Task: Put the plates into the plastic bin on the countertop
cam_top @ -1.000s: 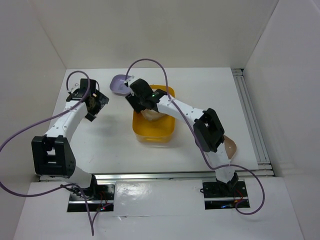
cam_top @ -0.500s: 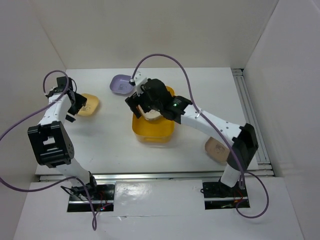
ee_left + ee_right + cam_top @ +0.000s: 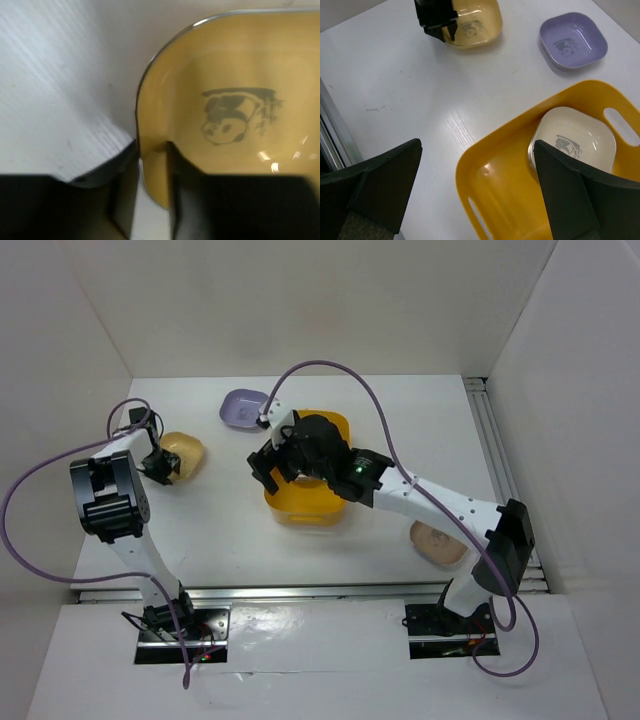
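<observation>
**Rim of the yellow plate [image 3: 235, 85] is straddled by the left gripper [image 3: 150, 160]**
The yellow plate is set on the countertop [image 3: 200, 530], left of the bin [image 3: 300, 512], with its near edge between the left fingers. That edge is not yet pinched. The right gripper [image 3: 477, 150] is held wide open and empty above the bin, where a cream plate [image 3: 575, 140] is seen.

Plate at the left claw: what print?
A panda, on the yellow plate; left wrist view.
</observation>
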Robot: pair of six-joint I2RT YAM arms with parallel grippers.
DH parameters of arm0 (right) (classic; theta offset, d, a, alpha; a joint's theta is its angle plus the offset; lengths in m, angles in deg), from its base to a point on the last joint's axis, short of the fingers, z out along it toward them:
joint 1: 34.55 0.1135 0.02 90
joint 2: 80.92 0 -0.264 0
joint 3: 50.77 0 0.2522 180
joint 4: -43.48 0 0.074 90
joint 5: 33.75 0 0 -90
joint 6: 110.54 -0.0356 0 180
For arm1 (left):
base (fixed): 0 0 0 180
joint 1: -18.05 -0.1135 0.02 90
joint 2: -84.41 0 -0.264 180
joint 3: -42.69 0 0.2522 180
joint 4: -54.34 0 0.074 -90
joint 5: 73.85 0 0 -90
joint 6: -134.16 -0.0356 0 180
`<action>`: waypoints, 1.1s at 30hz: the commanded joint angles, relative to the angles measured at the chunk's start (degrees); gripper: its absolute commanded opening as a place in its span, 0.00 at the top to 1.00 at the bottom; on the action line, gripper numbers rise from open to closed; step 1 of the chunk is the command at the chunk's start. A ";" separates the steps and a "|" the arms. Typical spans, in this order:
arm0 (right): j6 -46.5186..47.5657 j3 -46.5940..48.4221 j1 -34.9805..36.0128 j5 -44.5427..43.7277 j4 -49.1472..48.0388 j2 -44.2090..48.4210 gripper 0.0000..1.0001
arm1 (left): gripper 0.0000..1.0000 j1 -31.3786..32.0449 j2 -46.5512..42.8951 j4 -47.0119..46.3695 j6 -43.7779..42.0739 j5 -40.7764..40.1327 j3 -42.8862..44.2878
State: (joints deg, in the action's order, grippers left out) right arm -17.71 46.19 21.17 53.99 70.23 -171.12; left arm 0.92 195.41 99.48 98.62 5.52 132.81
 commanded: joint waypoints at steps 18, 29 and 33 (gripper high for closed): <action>-30.56 -27.47 -22.92 -30.50 9.31 18.21 0.00 | 1.00 22.56 -27.50 12.49 6.11 -19.34 0.63; -42.81 -34.51 -27.16 -37.46 19.51 20.50 0.00 | 1.00 42.95 -25.49 11.43 15.49 -16.88 3.43; -45.63 -36.26 -27.16 -38.26 21.63 21.55 0.00 | 1.00 48.05 -22.42 11.43 21.21 -18.10 6.17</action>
State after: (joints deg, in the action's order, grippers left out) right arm -58.71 11.17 -5.84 19.23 88.24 -151.51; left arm 46.56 171.41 112.03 113.85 -10.94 135.10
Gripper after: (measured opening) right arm 0.999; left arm 0.052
